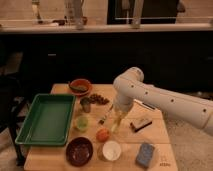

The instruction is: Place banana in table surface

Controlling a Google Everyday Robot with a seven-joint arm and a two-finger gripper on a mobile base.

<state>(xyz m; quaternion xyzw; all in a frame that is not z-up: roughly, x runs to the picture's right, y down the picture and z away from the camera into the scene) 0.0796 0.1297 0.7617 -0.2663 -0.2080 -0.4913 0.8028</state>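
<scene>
White, rounded arm segments with small dark dots, bulbous elbow joint, pale tool [116, 123] over the table.

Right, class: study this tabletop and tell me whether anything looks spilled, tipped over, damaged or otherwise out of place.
Nothing stands out. The bowls, green tray and small items sit flat and apart on the table surface, with no spill visible. The gripper hangs low over the middle of the table, just above the orange-red fruit; the banana cannot be made out clearly.

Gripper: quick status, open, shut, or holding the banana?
Gripper: low over the table surface beside the round orange-red fruit, with the banana at its tip; grip state cannot be told.
</scene>
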